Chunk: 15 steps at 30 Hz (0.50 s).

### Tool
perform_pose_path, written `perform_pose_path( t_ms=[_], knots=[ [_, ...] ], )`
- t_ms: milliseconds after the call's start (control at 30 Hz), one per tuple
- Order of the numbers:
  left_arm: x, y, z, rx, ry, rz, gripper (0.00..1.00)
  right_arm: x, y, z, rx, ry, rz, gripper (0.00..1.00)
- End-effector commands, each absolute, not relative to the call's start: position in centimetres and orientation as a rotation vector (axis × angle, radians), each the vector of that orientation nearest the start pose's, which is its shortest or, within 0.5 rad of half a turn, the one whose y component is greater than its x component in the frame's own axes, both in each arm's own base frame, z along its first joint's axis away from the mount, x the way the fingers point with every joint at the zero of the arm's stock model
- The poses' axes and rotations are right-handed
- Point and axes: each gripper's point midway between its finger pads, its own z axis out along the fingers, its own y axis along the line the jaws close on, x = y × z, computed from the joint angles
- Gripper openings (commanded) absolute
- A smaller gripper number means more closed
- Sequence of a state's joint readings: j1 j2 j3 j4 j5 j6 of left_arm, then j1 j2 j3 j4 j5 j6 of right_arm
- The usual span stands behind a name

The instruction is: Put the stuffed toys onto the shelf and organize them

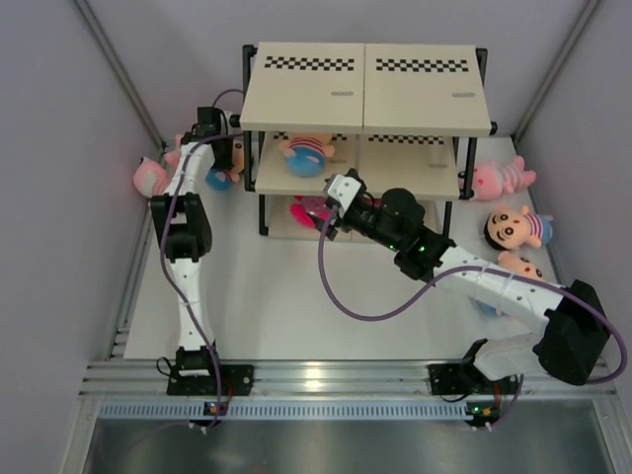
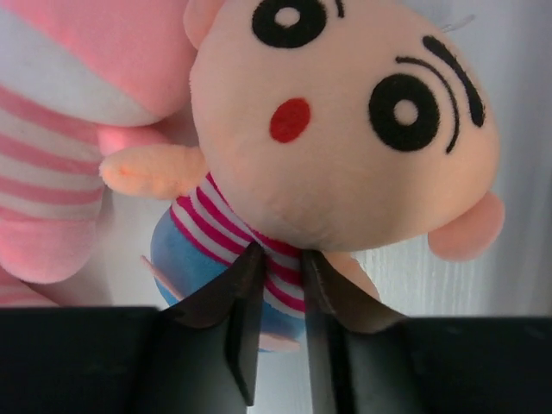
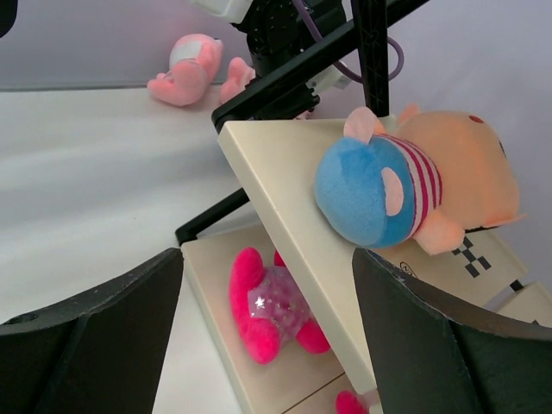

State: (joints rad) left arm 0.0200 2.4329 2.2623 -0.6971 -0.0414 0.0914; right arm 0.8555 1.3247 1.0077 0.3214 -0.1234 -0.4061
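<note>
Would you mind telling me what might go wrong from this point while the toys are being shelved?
1. The left tool seems to pinch only the shirt hem of the peach-faced, red-striped plush doll; its big head may pull it free when lifted.
2. The open right tool sits near a second blue-bottomed plush doll lying at the edge of the beige middle shelf board; a nudge might knock it off.

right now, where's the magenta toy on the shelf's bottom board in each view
top external: magenta toy sits left of centre, low in the shelf, partly hidden.
left wrist: not in it.
right wrist: lower centre, lying on the bottom board.
shared landmark: the doll on the middle board, above the toy in the top and right wrist views.
</note>
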Motion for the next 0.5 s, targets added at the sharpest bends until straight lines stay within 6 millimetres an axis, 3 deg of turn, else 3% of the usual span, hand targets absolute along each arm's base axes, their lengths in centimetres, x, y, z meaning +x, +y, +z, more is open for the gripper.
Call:
perform_pose_path(
  t_ms=[0,67,200,267,367,433,467],
  knots=[
    [61.3,2.2,7.4,0.101,2.423,0.094,0.27,28.8,34.6,33.2,-0.974,1.190,0.473,0.80],
    [61.0,2.5,6.6,0.097,2.441,0.117,0.00,28.8,34.3,33.0,-0.967,1.197,0.466,0.80],
    [60.1,2.9,5.9,0.060,2.471,0.123,0.00,28.6,33.7,33.3,-0.951,1.195,0.462,0.80],
    [59.3,3.1,6.9,0.012,2.468,0.104,0.00,28.5,33.6,33.3,-0.949,1.201,0.464,0.80],
    [57.8,3.6,11.1,-0.060,2.422,0.102,0.00,28.1,33.6,33.4,-0.956,1.206,0.467,0.80],
    [55.8,3.3,11.8,-0.072,2.437,0.084,0.00,27.5,33.7,33.4,-0.967,1.203,0.478,0.80],
    [54.8,2.9,15.4,-0.128,2.379,0.042,0.00,27.2,33.9,33.2,-0.982,1.204,0.484,0.80]
  ],
)
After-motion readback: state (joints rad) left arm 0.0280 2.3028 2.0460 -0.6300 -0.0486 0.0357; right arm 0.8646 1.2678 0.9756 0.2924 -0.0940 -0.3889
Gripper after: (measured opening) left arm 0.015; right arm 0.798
